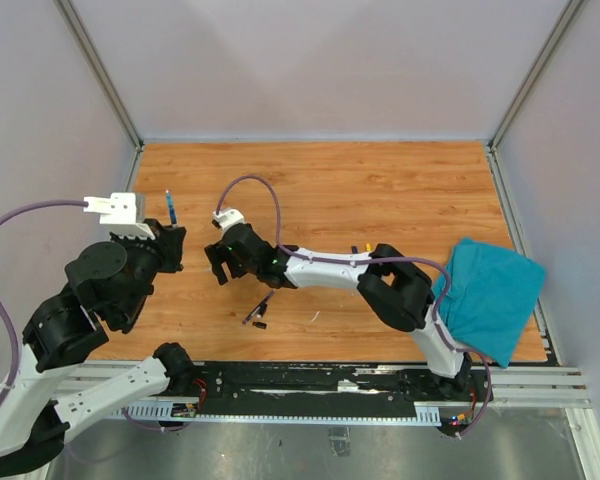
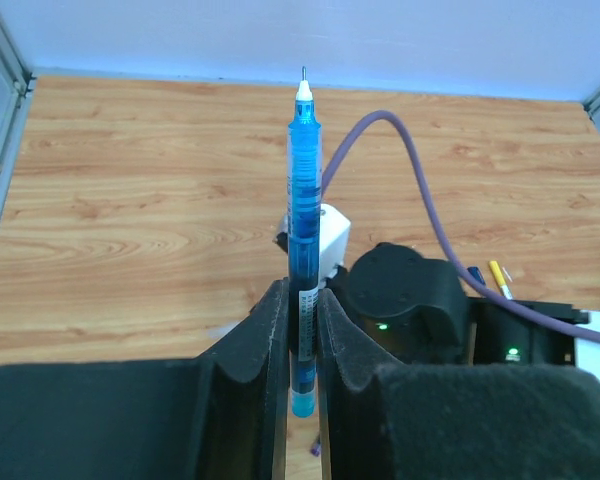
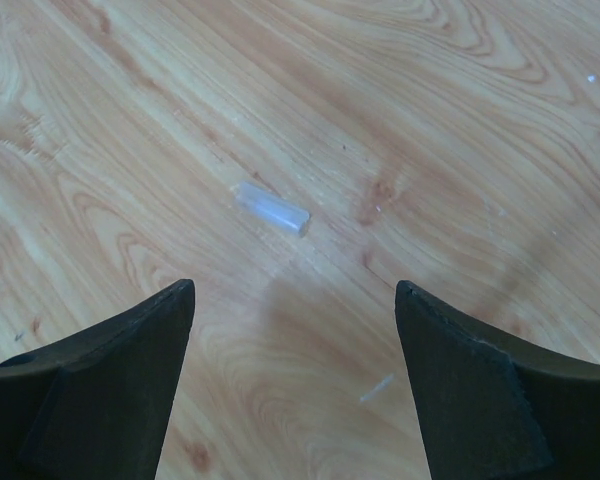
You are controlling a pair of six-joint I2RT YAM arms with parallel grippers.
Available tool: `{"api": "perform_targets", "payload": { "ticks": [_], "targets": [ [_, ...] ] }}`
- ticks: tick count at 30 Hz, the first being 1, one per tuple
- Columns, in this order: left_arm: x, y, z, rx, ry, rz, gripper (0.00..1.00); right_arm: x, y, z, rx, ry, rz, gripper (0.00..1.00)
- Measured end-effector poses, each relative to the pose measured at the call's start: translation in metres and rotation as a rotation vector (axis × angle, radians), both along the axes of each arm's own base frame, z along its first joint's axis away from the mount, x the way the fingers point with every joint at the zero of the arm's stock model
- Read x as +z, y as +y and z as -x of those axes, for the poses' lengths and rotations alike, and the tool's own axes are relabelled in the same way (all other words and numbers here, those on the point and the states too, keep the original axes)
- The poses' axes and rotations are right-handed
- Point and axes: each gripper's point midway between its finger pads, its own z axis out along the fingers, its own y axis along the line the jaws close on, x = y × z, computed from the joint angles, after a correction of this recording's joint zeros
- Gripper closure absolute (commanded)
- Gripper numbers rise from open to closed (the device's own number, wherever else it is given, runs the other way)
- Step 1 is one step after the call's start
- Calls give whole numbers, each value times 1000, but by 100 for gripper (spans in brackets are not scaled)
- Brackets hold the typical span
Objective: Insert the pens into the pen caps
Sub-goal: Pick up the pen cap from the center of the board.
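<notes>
Okay, status:

- Left gripper (image 2: 300, 318): jaws nearly closed, clamped on the blue pen (image 2: 304, 200). The grip is on the lower barrel, and the bottom end pokes out just below the pads. The pen is upright, with its white nib and metal point at 12 o'clock and no cap on it.
- In the top view the left gripper (image 1: 170, 245) sits at the 9 o'clock edge of the table (image 1: 380, 180), with the blue pen (image 1: 170, 208) standing up out of it.
- Right gripper (image 3: 295, 290): jaws wide apart with nothing between them, hovering over bare wood. In the top view it (image 1: 220, 262) is just beside the left gripper, on its 3 o'clock side and apart from it.
- Pen cap (image 3: 271, 209): a short translucent cylinder lying flat on the table, long axis running 10 to 4 o'clock. It is at 12 o'clock from the gap between the right fingers (image 3: 110, 390) and touches neither one.
- White scrap (image 3: 377, 388): on the wood at 5 o'clock from the cap, near the right-hand finger.
- Dark pen (image 1: 260, 310): lying at 7 o'clock of table centre, near the front edge. There is just one, with a small black piece beside it.
- Yellow pen (image 2: 496, 277): on the table behind the right arm's housing, with a blue one beside it.
- Teal cloth (image 1: 485, 295): crumpled at 4 o'clock, at the table's right edge.
</notes>
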Motion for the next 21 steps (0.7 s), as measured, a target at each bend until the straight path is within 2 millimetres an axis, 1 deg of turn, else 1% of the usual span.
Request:
{"api": "perform_targets", "payload": {
  "ticks": [4,11,14,21],
  "targets": [
    [2,3,2,4,-7,6,100,-11,18,-5,-22,-14,39,18],
    [1,4,3,2,-4,4,100,-15,45,-9,-57,-45,88,19],
    [1,4,4,-4,-4,6,99,-21,53,-9,-71,-57,116,20],
    [1,1,7,-28,-1,11,99,-43,59,-14,-102,-70,192,20]
  ]
}}
